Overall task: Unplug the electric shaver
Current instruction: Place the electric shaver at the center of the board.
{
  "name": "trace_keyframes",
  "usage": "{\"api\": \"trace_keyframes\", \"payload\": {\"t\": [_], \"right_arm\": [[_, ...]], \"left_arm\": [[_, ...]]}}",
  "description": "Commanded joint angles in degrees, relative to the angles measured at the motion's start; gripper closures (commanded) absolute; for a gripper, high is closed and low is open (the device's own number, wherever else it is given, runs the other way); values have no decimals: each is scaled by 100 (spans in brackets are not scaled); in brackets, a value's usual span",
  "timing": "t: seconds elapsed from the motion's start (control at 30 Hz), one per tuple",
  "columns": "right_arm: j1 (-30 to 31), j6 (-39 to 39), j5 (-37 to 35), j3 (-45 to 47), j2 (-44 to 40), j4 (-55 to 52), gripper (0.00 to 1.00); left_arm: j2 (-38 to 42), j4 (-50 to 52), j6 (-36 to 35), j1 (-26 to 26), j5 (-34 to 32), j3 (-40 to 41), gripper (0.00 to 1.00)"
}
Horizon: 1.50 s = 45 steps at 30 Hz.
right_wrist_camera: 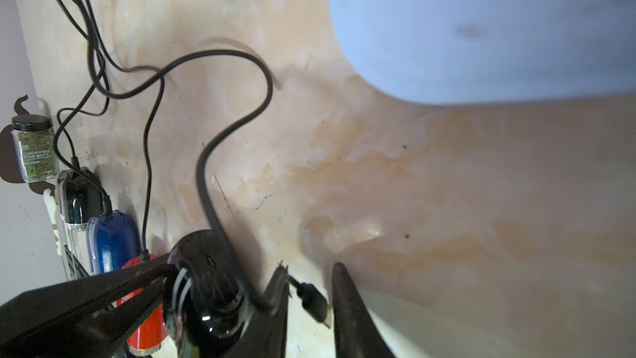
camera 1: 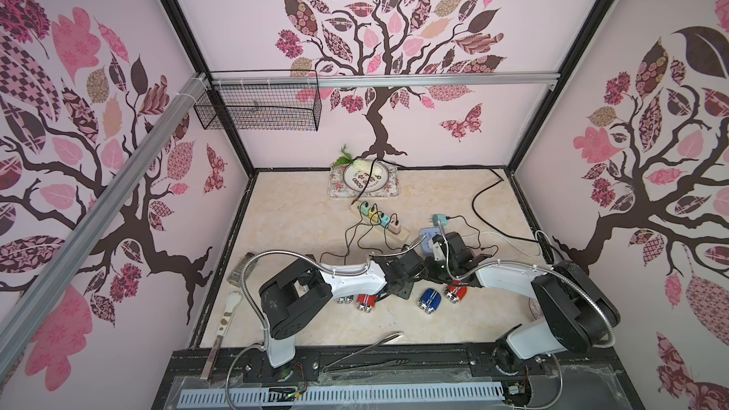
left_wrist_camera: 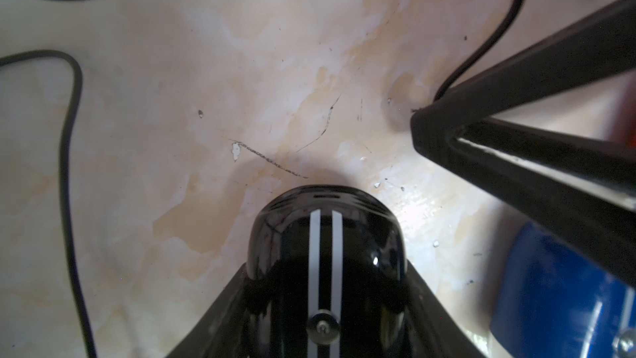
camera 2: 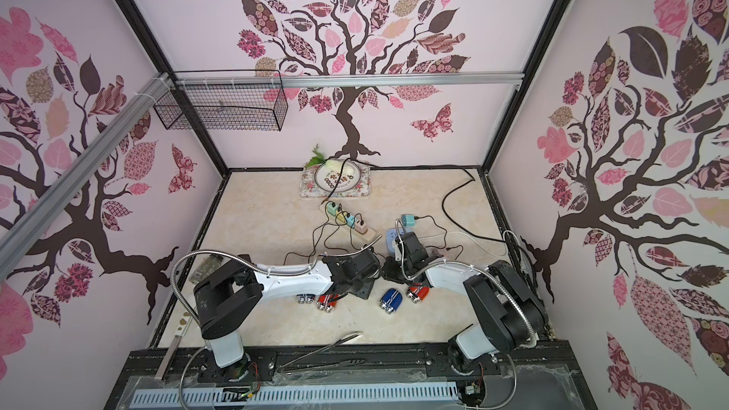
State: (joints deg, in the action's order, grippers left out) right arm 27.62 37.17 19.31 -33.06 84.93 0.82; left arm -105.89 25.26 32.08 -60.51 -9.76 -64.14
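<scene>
**Marble-look tabletop, plug clear of the black shaver**

Pink tree-patterned walls (camera 1: pixel 98 151) boxed in the beige tabletop (camera 1: pixel 296 230). In both top views the power strip (camera 1: pixel 380 223) lay at centre frame.

My left gripper (left_wrist_camera: pixel 327 268) was clamped on the black shaver (left_wrist_camera: pixel 325 232), which filled the lower middle of the left wrist view. Its charging slot (left_wrist_camera: pixel 326 196) showed at the shaver's upper end.

In the right wrist view, my right gripper (right_wrist_camera: pixel 309 308) had its fingers parted at bottom centre. The cable plug (right_wrist_camera: pixel 315 301) lay in the gap between them, just beside the shaver but apart from its slot. I could not tell whether it touched either finger. Its black cable (right_wrist_camera: pixel 203 173) looped up toward the upper left.

A blue shaver (camera 1: pixel 428 300) and a red shaver (camera 1: pixel 455 293) lay on the tabletop at lower centre of the top views.
</scene>
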Motion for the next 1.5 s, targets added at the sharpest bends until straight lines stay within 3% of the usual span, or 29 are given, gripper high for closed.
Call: {"api": "trace_keyframes", "payload": {"t": [0.0, 0.2, 0.33, 0.83, 1.17, 1.47], "right_arm": [[-25, -82, -94, -156, -330, -261, 73], [-20, -114, -169, -217, -523, -437, 71], [-33, -140, -191, -253, -606, -517, 70], [-46, -159, -202, -296, -758, -614, 69], [-47, -185, -200, -377, -793, -700, 69], [-51, -226, -225, -484, -918, -824, 66]], "left_arm": [[-125, -20, -24, 28, 70, -220, 95], [-134, 3, -21, 28, 88, -239, 89], [-103, 34, 17, 31, 78, -226, 75], [55, 1, 35, 58, 62, -176, 40], [165, 1, 114, 101, -16, -127, 30], [770, -50, 155, 114, -98, 79, 29]]}}
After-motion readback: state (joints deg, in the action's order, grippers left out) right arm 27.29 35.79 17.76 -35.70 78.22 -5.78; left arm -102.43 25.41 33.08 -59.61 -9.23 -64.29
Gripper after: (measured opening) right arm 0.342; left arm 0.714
